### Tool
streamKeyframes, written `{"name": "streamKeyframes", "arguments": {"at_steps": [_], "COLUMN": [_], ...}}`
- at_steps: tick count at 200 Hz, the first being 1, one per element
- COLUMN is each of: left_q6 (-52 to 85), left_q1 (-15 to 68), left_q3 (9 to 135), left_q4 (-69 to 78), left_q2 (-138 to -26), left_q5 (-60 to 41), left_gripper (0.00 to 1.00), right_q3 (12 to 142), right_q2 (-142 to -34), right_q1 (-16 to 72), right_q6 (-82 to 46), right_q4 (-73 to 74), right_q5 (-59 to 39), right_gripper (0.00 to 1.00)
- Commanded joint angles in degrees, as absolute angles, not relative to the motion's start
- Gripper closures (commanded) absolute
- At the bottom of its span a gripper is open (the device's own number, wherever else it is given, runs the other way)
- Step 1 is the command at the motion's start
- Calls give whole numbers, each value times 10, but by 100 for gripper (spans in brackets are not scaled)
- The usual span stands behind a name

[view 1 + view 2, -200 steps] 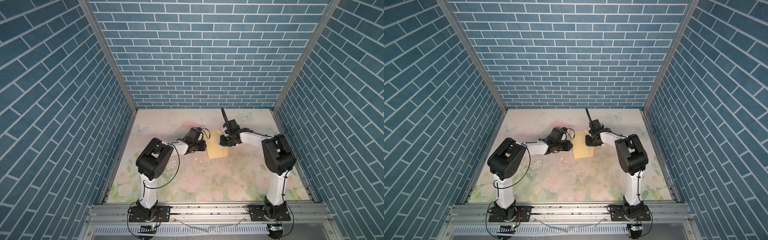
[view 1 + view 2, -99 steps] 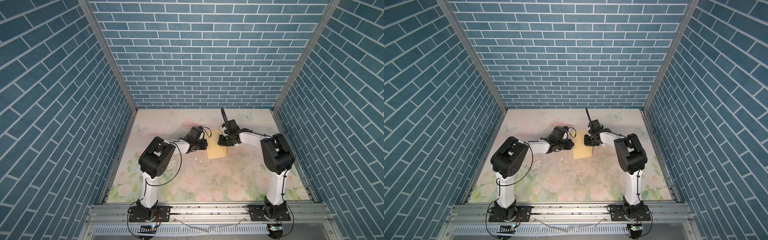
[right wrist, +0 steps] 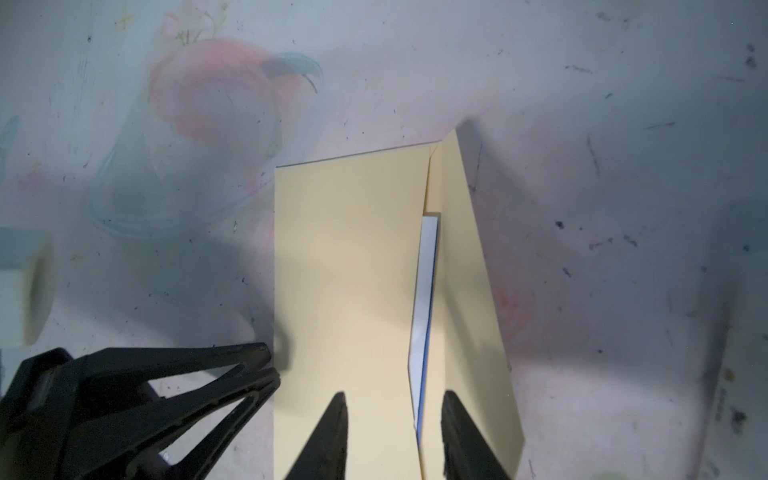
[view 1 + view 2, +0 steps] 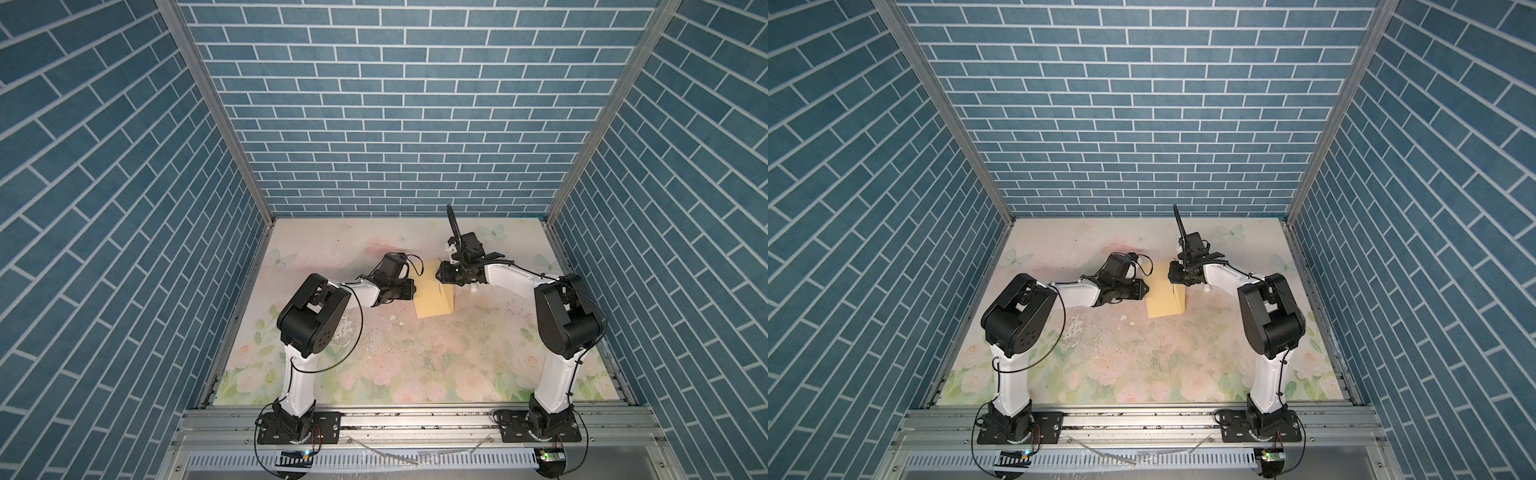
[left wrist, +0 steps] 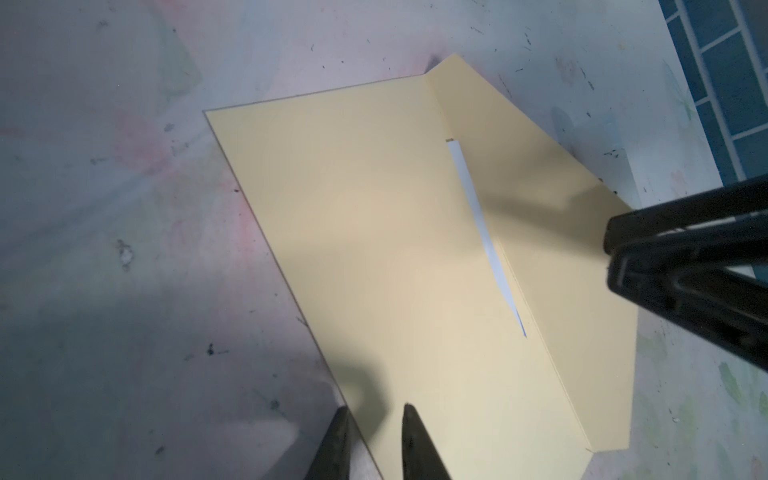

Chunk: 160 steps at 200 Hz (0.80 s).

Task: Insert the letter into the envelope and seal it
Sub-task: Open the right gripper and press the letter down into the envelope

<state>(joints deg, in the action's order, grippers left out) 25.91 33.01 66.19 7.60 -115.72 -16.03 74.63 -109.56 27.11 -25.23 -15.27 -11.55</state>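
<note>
The envelope was pictured lying on the floral table, toward its far middle, between the two grippers. Its pointed flap was unsealed and turned up along the fold, on the side nearer the right arm. The letter was lodged inside the envelope. Only a thin white sliver with a blue edge was shown at the mouth, just beside the fold. In the right wrist view the letter was seen as the same narrow strip, between the envelope's front and the raised flap.

The left gripper was placed low at the envelope's long edge opposite the flap. Its jaws were set a narrow gap apart, one tip over the paper and one at its border, and nothing was seen clasped between them. Whether the tips touched the paper could not be told.

The right gripper was held over one end of the envelope with its jaws parted wider and released. The letter's sliver and the fold were framed between its two tips, and nothing was grasped.

The table was marked with dark specks and scuffs. It was enclosed on three sides by blue brick-patterned walls. Both arm bases were bolted to a metal rail along the near edge.
</note>
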Motion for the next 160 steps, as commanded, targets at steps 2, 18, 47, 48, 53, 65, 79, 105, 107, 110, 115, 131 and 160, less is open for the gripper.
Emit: {"name": "streamKeyframes", "arguments": {"at_steps": [2, 18, 47, 48, 53, 65, 79, 105, 107, 110, 115, 131, 160], "left_q6": [252, 254, 255, 255, 255, 255, 255, 256, 256, 256, 255, 255, 256], "left_q1": [327, 325, 322, 322, 322, 322, 321, 321, 321, 321, 320, 320, 320], "left_q3": [676, 680, 691, 692, 693, 697, 700, 705, 706, 706, 706, 707, 709], "left_q4": [54, 55, 55, 55, 55, 55, 55, 55, 56, 55, 56, 56, 56], "left_q2": [-1163, -1171, -1186, -1186, -1189, -1194, -1200, -1208, -1209, -1209, -1211, -1214, -1218], "left_q5": [-152, -154, -157, -157, -158, -159, -160, -162, -161, -162, -162, -163, -163], "left_gripper": [75, 75, 74, 75, 75, 75, 75, 76, 76, 76, 76, 76, 76], "right_q3": [783, 790, 808, 808, 811, 815, 818, 819, 819, 820, 820, 819, 817], "right_q2": [-1119, -1133, -1159, -1160, -1164, -1172, -1181, -1193, -1195, -1196, -1198, -1204, -1212], "right_q1": [273, 272, 269, 269, 269, 268, 267, 266, 265, 265, 265, 265, 266], "right_q6": [-265, -271, -282, -282, -283, -287, -293, -304, -305, -306, -307, -313, -321], "right_q4": [-160, -152, -145, -145, -145, -142, -138, -132, -132, -132, -131, -129, -121], "right_q5": [-105, -108, -119, -119, -120, -124, -128, -138, -139, -139, -142, -148, -161], "right_gripper": [59, 57, 57, 57, 57, 57, 57, 57, 57, 57, 57, 58, 60]}}
